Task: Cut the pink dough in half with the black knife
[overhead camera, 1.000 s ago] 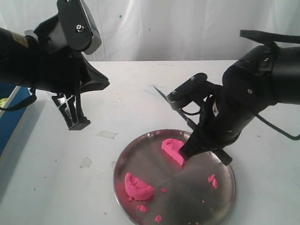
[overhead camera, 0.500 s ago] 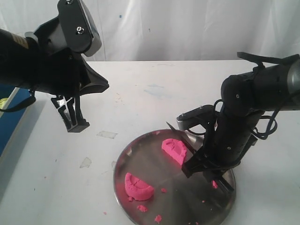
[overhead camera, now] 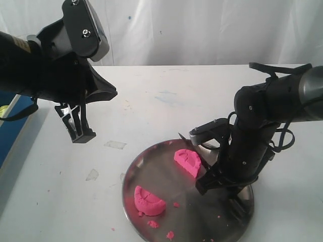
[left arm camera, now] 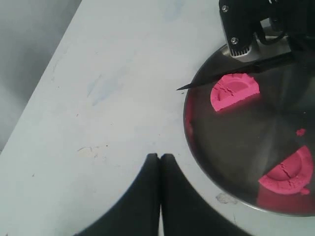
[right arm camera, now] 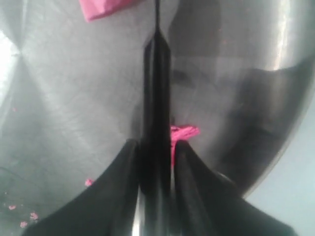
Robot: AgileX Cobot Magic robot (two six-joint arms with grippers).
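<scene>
Exterior view: white table [overhead camera: 166,101], matte, faintly smudged, carrying one round steel plate [overhead camera: 151,171] with a brushed, mirror-like face. The pink dough lies on the plate as two half-discs, soft and clay-like with cracked tops: one half [overhead camera: 187,161] near the plate's middle, the other [overhead camera: 149,200] toward its near-left rim, well apart. A few tiny pink crumbs [overhead camera: 170,235] are scattered around them. The right gripper [overhead camera: 218,182] sits low over the plate's right part, its fingers buried in the arm's black bulk; the black knife [overhead camera: 182,137] shows only as a thin tip past the plate's far rim. The left gripper [overhead camera: 75,123] hangs above bare table, well left of the plate. Left wrist view: the left gripper's [left arm camera: 160,196] two black fingers press flat together, nothing between them. The knife [left arm camera: 221,73], slim and pointed, runs along the far half's [left arm camera: 234,91] rounded side, tip over the table; the second half [left arm camera: 288,173] is cut off by the frame edge. Right wrist view: the right gripper [right arm camera: 156,152] is clamped on the knife's [right arm camera: 156,88] handle, blade edge-on and hard to read. One dough corner [right arm camera: 101,7] is cropped at the frame; a pink lump [right arm camera: 183,132] sits beside one finger.
</scene>
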